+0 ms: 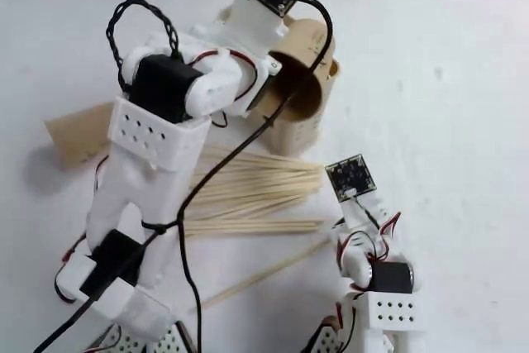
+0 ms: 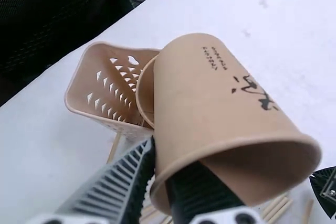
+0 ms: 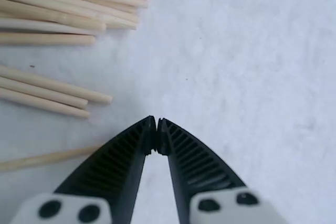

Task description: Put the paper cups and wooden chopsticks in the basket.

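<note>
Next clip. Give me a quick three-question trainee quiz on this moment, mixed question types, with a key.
1. Fill in: the wooden chopsticks lie on the ____, outside the basket.
2. Multiple choice: the left gripper is shut on
A. the basket
B. a paper cup
C. a bundle of wooden chopsticks
3. True or false: the right gripper has its jaws wide open.

Key
1. table
2. B, with one finger inside the cup and one outside.
3. False. The jaws are closed together with nothing between them, above the table beside the chopstick ends.
</note>
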`<state>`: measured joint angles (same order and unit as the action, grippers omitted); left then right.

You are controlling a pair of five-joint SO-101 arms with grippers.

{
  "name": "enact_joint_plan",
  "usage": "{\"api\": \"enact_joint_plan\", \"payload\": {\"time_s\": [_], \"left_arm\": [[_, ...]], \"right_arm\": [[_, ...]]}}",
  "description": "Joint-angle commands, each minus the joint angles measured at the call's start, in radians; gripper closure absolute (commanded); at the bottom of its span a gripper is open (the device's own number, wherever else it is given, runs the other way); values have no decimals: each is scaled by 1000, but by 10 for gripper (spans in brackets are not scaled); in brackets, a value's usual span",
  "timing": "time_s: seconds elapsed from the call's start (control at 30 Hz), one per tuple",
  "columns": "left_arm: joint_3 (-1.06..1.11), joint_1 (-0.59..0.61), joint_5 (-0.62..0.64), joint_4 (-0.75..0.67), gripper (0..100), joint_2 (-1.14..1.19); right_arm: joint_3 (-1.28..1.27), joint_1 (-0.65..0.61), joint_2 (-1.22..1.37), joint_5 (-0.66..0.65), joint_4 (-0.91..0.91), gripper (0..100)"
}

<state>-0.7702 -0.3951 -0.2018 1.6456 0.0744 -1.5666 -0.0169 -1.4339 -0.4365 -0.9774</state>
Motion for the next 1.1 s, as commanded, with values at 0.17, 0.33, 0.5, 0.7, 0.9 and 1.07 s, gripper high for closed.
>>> {"api": "enact_joint_plan", "payload": {"time_s": [0.17, 0.33, 0.5, 0.7, 0.9, 1.07], "left_arm": [[-25, -12, 9, -3, 972, 8], [-29, -10, 9, -2, 972, 54], [-54, -10, 9, -18, 972, 70], [-54, 15, 5, -8, 972, 56], [-54, 27, 3, 41, 972, 21], [-54, 27, 5, 55, 972, -4]], "right_arm": [[6, -1, -13, -9, 21, 981], [6, -1, -13, -9, 21, 981], [6, -1, -13, -9, 21, 981], [6, -2, -13, -9, 21, 981], [6, -2, -13, -11, 21, 981], [6, -2, -13, -11, 21, 981]]}}
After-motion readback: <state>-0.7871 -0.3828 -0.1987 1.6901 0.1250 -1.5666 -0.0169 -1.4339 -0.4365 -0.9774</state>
